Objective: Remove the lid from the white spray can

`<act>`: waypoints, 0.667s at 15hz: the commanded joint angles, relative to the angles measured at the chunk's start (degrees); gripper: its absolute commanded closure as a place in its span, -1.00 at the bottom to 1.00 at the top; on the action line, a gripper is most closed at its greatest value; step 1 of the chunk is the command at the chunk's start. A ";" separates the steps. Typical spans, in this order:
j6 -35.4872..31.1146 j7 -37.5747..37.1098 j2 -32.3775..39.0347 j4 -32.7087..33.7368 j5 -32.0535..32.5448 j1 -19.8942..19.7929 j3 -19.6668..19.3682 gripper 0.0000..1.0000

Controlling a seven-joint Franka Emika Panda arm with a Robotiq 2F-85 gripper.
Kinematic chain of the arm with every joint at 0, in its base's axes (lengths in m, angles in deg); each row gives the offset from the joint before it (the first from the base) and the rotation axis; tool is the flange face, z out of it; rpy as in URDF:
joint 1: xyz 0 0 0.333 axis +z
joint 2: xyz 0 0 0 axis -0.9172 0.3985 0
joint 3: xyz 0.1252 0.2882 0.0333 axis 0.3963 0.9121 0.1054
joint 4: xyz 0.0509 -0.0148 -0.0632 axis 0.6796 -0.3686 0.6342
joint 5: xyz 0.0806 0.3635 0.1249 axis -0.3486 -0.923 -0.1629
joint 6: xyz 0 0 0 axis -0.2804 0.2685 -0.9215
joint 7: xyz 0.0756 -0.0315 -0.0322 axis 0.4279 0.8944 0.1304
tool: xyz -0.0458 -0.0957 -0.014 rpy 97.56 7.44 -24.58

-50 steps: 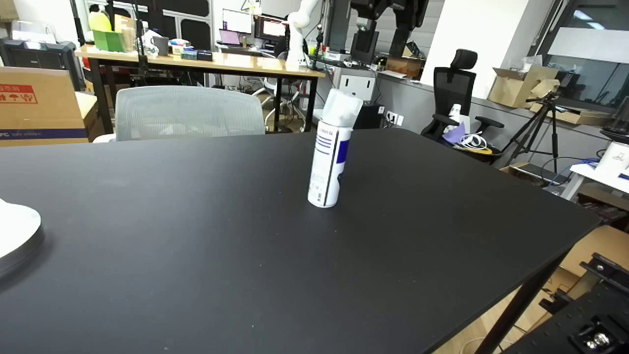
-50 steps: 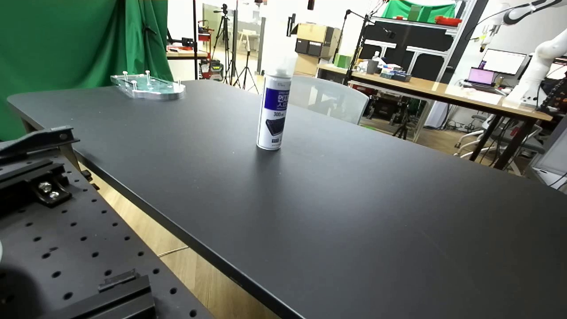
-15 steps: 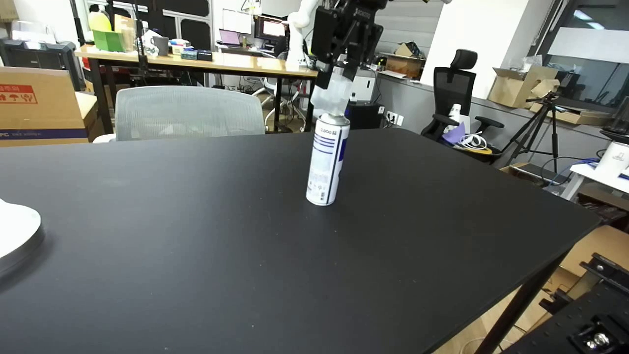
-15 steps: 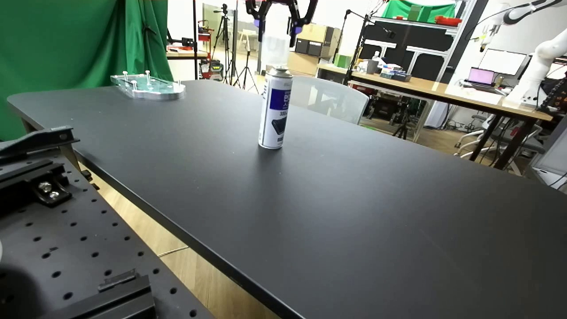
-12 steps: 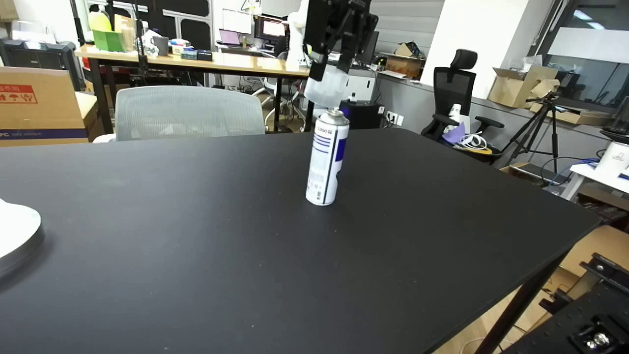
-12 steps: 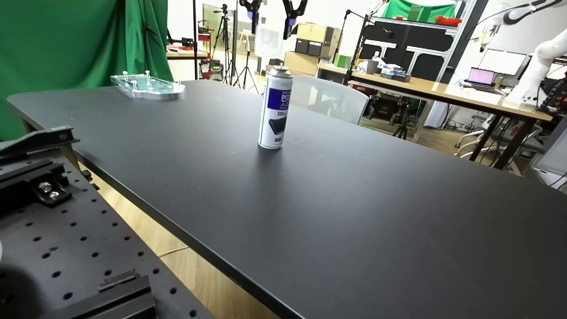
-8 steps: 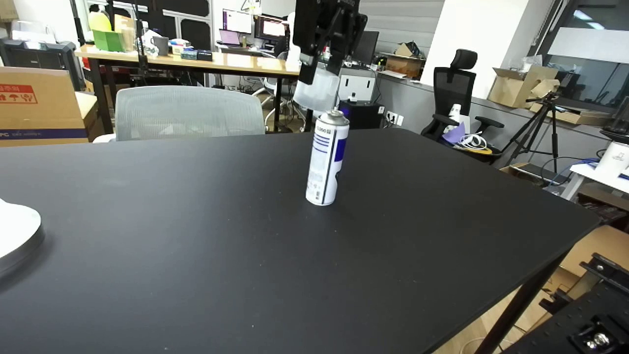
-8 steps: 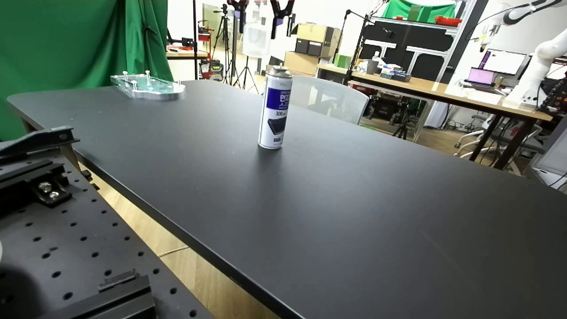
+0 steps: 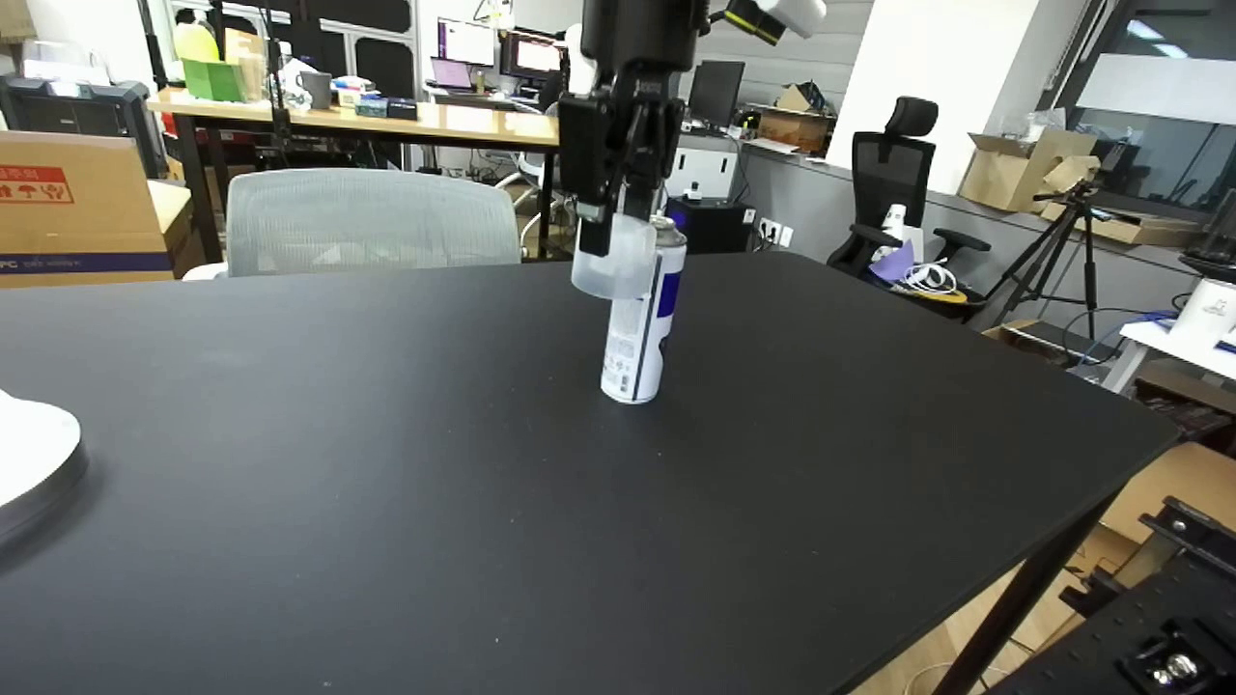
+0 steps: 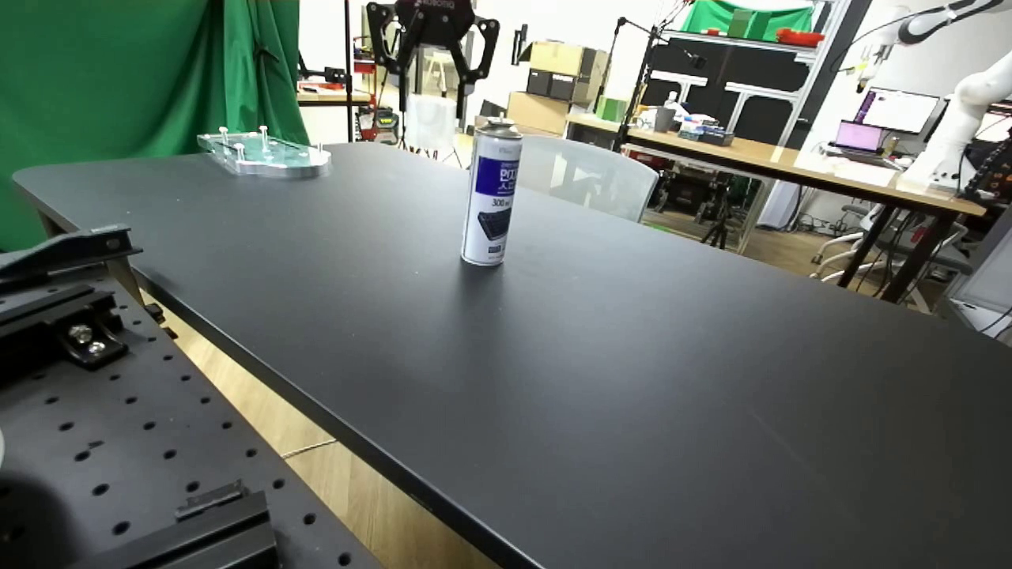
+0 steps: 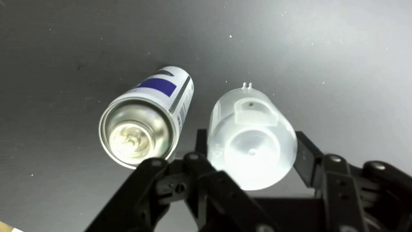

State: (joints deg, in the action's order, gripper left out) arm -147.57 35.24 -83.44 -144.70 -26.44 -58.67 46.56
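Observation:
The white spray can (image 9: pixel 637 338) stands upright on the black table in both exterior views, its metal top with the nozzle bare in the wrist view (image 11: pixel 136 135). Beside it, off the can, the translucent lid (image 11: pixel 251 129) is held in the air above the table, its closed end towards the wrist camera. My gripper (image 11: pixel 252 149) is shut on the lid, one black finger (image 11: pixel 304 158) at each side. In an exterior view the lid (image 9: pixel 613 265) covers part of the can's upper body. Another exterior view puts my gripper (image 10: pixel 432 103) left of the can.
The black table (image 10: pixel 601 379) spans both exterior views. A clear board with white pegs (image 10: pixel 265 154) lies at its far end. A white rounded object (image 9: pixel 34 454) sits at an edge. A grey mesh chair (image 9: pixel 372 222) stands behind. A perforated black plate (image 10: pixel 198 442) flanks the table.
My gripper has come down, taken hold of the lid and pulled it off the can. It has since moved sideways and lower with the lid. The can stays standing almost where it was.

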 commanded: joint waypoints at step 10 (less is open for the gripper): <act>-3.28 -11.44 9.22 1.96 9.73 2.72 3.06 0.20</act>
State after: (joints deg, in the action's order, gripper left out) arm -150.65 27.17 -76.68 -144.58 -14.74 -56.30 49.09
